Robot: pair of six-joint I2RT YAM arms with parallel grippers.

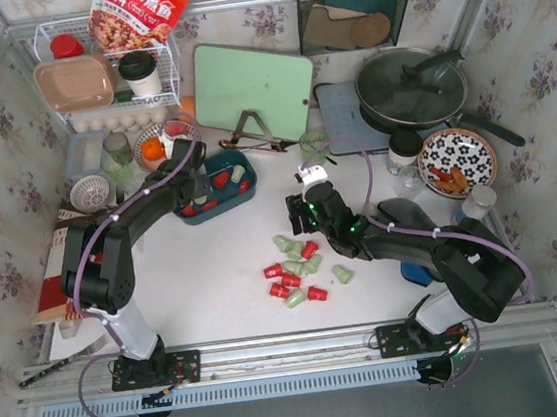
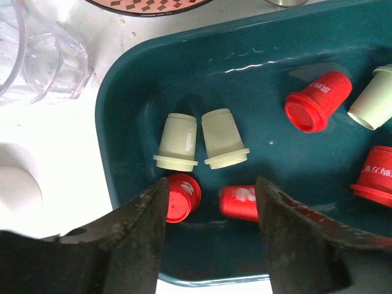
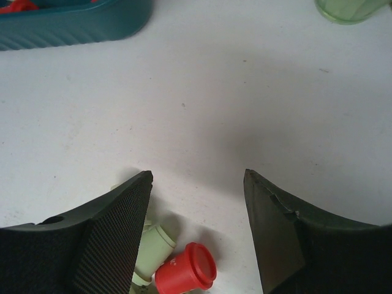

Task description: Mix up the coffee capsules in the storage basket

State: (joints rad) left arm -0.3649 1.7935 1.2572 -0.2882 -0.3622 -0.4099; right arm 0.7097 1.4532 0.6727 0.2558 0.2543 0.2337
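On the table (image 1: 216,276), the storage basket (image 1: 242,198) is part-filled with coffee capsules (image 2: 178,142), the left end effector (image 2: 211,199) being held wide open and empty over it, while the right end effector (image 3: 196,184), likewise open and empty, is best centred astride one loose capsule (image 3: 187,272) before closing.
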